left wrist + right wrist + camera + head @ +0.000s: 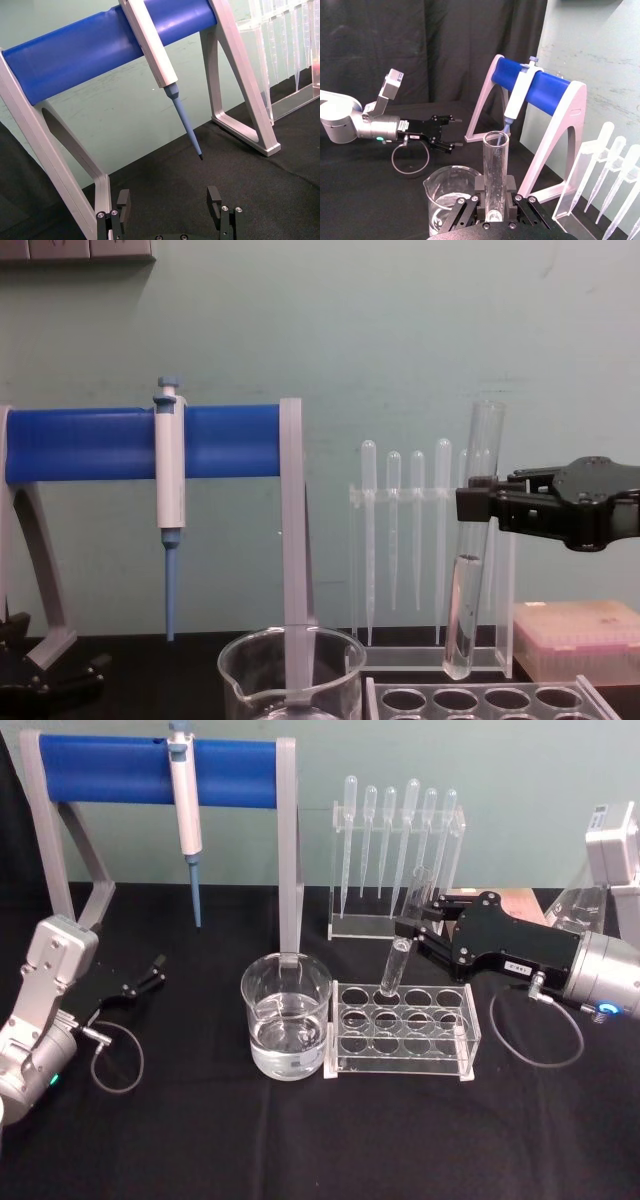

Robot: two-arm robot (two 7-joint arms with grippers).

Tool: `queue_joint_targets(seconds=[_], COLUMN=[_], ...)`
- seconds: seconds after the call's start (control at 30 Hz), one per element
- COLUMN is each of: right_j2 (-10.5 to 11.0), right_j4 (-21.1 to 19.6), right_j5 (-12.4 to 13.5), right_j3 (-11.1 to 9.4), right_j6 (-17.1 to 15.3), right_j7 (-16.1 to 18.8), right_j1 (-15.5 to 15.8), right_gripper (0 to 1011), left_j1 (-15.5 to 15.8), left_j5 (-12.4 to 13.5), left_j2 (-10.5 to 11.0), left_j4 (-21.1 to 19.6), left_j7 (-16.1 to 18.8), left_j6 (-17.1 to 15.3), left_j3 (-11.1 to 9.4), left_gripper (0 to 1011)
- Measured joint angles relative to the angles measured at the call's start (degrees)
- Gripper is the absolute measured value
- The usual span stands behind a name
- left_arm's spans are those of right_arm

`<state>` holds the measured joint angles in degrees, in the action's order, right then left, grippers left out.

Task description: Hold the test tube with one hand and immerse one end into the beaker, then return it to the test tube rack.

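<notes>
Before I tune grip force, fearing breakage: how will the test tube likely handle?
Likely fragile: the test tube is clear glass, so squeeze gently. Probably slippery: smooth round wall, and it hangs tilted in the right gripper's fingers. Laid down, it would likely roll.

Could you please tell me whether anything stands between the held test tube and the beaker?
Nothing visible does. The right gripper clamps the test tube, its lower end just over the test tube rack's second rear hole from the left. The beaker stands beside the rack's left end; only its rim needs clearing. The left gripper idles far left.
</notes>
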<state>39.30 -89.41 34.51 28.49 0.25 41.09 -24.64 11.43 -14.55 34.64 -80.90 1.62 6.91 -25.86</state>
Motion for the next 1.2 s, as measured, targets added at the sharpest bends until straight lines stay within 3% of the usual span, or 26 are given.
queue_joint_targets(seconds=[1.2], right_j2=[0.06], right_j4=[-0.09], right_j5=[-0.3], right_j3=[0.04], right_j6=[-0.5], right_j7=[0.24], right_j1=[-0.2], right_gripper=[226], left_j1=[0.0], left_j5=[0.0], left_j2=[0.0], left_j4=[0.0], left_j7=[0.0], left_j6=[0.0], left_j3=[0.0], left_gripper=[1000])
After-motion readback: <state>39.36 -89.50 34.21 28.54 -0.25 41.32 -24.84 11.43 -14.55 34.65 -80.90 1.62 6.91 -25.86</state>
